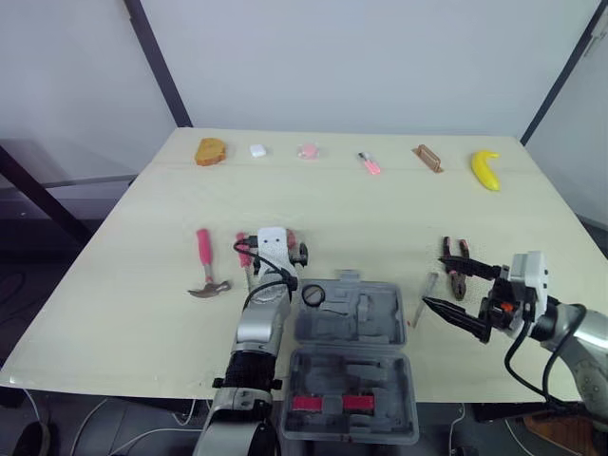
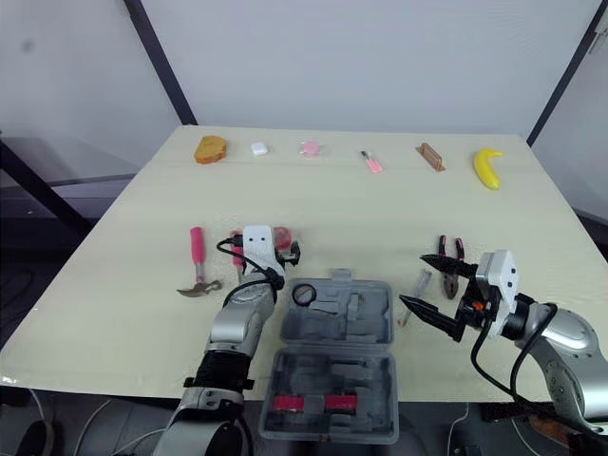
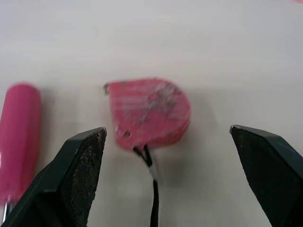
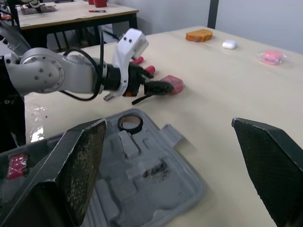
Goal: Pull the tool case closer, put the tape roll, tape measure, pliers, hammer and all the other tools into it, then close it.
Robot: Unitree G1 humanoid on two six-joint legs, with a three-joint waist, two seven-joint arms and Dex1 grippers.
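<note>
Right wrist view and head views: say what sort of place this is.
Probably a robotics test lab: a plain table set with a row of unrelated props such as a banana, an open tool case, and a second worktable behind.

Tape roll (image 1: pixel 306 294) in tool case (image 1: pixel 380 325); hammer (image 1: pixel 205 266) to its L; pliers (image 1: pixel 458 266) R.

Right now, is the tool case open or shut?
Open: the tool case lies spread flat, both halves facing up, the tape roll inside one.

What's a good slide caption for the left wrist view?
Open left hand lined up on the pink tape measure.
</note>
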